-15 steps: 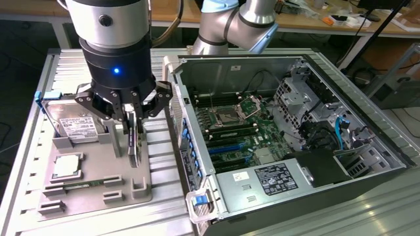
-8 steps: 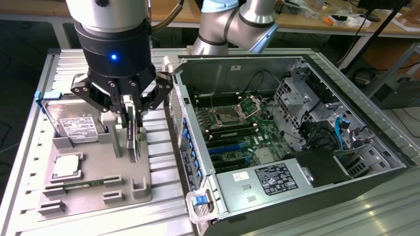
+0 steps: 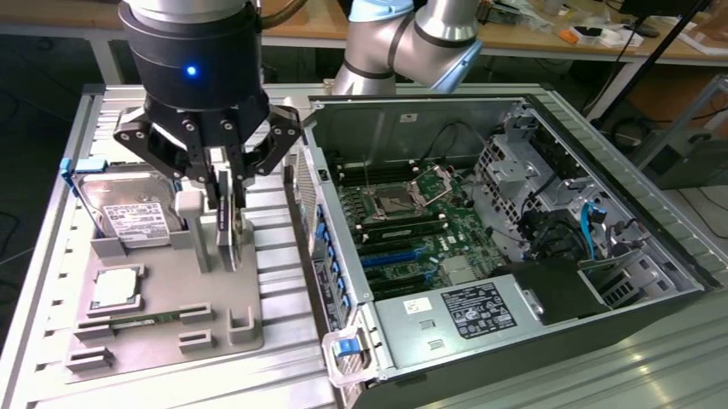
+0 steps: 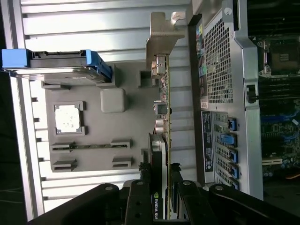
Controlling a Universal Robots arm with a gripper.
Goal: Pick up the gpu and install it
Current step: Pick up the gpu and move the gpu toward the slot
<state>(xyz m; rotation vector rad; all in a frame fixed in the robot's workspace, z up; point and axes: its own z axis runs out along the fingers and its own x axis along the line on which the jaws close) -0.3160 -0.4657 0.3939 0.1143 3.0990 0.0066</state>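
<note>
Gripping the gpu [image 3: 232, 234] with the tool [image 3: 231, 194], both fingers [image 4: 144, 174] pressing closed on the card's flat sides, one on the black shroud and one on the green board. Holding the card upright and thin edge-on, along the edge of the grey tray [image 3: 159, 264] nearest the open computer case [image 3: 534, 349]. Pointing the silver bracket [image 4: 161, 40] away from the tool, seen in the wrist view against the slats of the metal surface [image 3: 637, 366] beyond the tray's edge. Failing to settle, from either view, between a card seated in the tray's slot and a card lifted just clear of it.

Sharing the tray with three other parts, all apart from the card:
- a silver hard drive [image 3: 135, 215] with a white label, leaning in a blue carrier at the tray's back edge in the exterior view
- a square processor chip [image 3: 118, 288], lying flat nearer the tray's edge away from the case
- a narrow green memory stick [image 3: 142, 320], standing on its long edge in holders near the tray's front edge

Standing just beside the case, itself lying on its side on the same surface with the panel off. Exposing the motherboard [image 3: 398, 226] inside, blue slots along the case wall nearest the tray, and a labelled power supply [image 3: 478, 311] at the case's front corner in the exterior view.
</note>
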